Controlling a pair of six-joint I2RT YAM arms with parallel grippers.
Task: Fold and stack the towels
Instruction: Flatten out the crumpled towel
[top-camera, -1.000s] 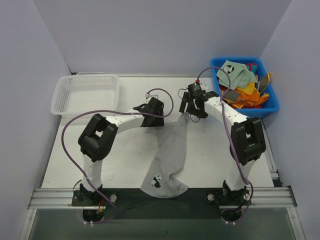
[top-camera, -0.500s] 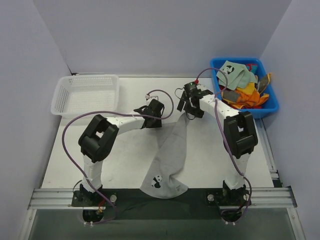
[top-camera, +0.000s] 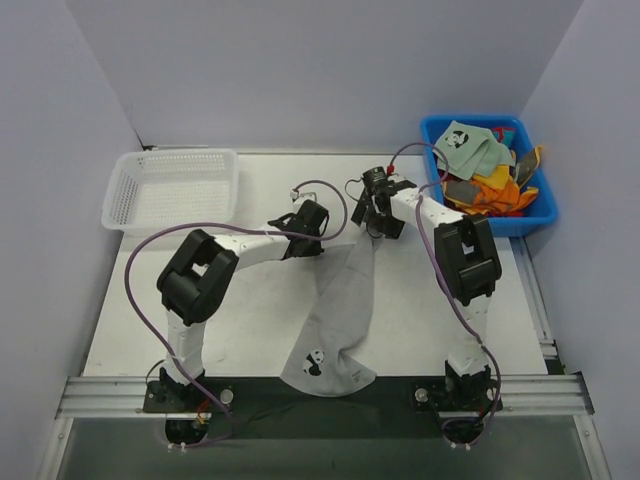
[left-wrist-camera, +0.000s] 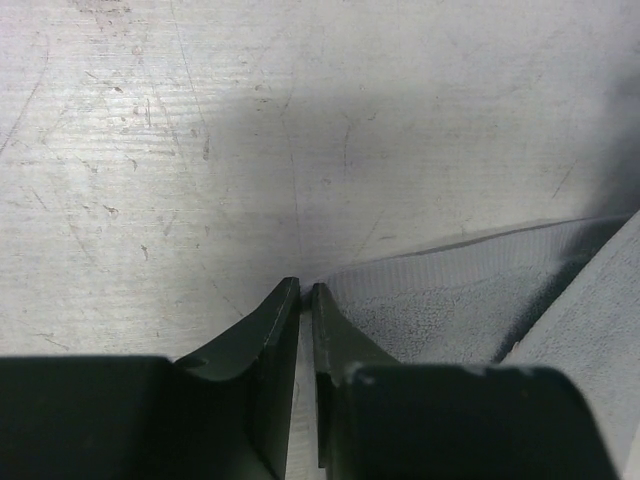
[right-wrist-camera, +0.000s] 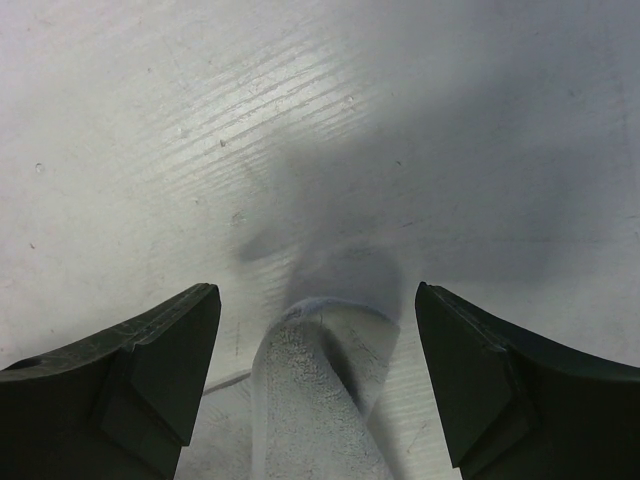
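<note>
A long grey towel (top-camera: 345, 300) with a panda print lies crumpled on the table, running from the near edge up to both grippers. My left gripper (top-camera: 322, 222) sits low at its upper left edge. In the left wrist view its jaws (left-wrist-camera: 306, 288) are down to a thin slit. The towel's hemmed corner (left-wrist-camera: 450, 300) meets the right fingertip, and whether cloth is pinched does not show. My right gripper (top-camera: 372, 225) is open, and in the right wrist view (right-wrist-camera: 318, 300) it straddles the towel's rolled top end (right-wrist-camera: 310, 400) without touching it. More towels (top-camera: 485, 170) are piled in the bin.
A blue bin (top-camera: 545, 215) stands at the back right, just beyond the right arm. A white mesh basket (top-camera: 170, 190) sits at the back left. The table's near edge ends at a metal rail (top-camera: 320, 395) carrying both arm bases.
The left jaws have closed from wide open to a thin slit at the towel's corner. The right arm has shifted left, with its elbow swinging inward. The towel has not moved.
</note>
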